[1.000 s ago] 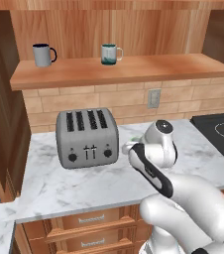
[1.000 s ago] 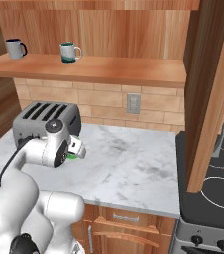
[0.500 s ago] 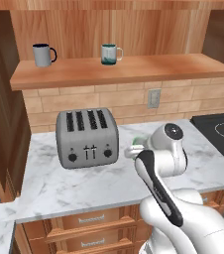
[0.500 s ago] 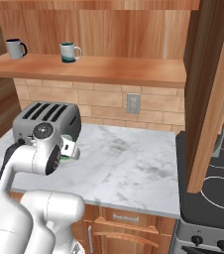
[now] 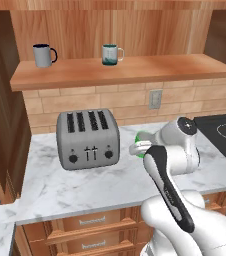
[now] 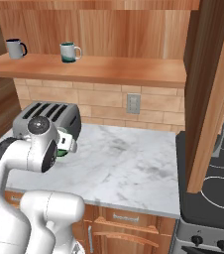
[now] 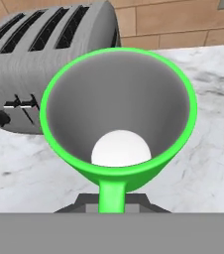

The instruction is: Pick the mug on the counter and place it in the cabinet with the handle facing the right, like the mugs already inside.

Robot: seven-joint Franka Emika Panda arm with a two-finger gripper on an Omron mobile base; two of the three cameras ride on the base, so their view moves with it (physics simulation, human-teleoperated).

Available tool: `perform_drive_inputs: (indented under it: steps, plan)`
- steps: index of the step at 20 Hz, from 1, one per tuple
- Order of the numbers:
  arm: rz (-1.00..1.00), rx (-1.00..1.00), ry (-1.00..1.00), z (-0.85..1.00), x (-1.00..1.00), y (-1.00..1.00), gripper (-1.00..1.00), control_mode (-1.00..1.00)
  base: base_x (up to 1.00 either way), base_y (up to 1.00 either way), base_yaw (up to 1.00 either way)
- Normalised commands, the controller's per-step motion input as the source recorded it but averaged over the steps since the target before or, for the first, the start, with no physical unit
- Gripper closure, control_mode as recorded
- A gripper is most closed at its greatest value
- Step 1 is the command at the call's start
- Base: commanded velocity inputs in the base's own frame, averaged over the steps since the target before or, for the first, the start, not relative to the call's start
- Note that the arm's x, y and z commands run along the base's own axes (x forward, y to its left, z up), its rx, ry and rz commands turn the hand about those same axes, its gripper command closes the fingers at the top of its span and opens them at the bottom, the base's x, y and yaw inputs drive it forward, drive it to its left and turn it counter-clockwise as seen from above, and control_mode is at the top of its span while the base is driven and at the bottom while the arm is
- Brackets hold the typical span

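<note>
The green mug [image 7: 119, 114] looms close in the hand view, its pale grey inside facing the camera and its handle [image 7: 111, 196] pointing down toward my gripper [image 7: 111, 207], which is shut on it. From the base views the mug [image 5: 141, 137] [image 6: 61, 153] hangs just above the counter [image 5: 85, 185], right of the toaster, mostly hidden by the gripper [image 5: 139, 146] [image 6: 67, 144]. The cabinet [image 5: 135, 70] [image 6: 114, 70] runs above the brick wall.
A grey toaster [image 5: 87, 140] [image 6: 44, 115] [image 7: 29, 64] stands close to the left of the mug. In the cabinet sit a grey mug [image 5: 43, 55] [image 6: 16, 48] and a white-and-teal mug [image 5: 111, 54] [image 6: 70, 51]. A black stove [image 6: 218, 183] lies at the right.
The arm has refolded and the wrist has turned and risen a little, carrying the green mug with it. The mug stays beside the toaster.
</note>
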Motion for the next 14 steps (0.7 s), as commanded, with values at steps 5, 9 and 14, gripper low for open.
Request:
perform_drive_inputs:
  steps: [5, 9, 14]
  plan:
    - [0.1, 0.0, -0.02, 0.52, -0.25, 0.0, 1.0, -1.0, 0.0, 0.0, 0.0]
    - [0.13, 0.0, -0.06, 0.57, -0.26, 0.0, 1.0, -1.0, 0.0, 0.0, 0.0]
    - [0.16, 0.0, -0.06, 0.55, -0.23, 0.0, 1.0, -1.0, 0.0, 0.0, 0.0]
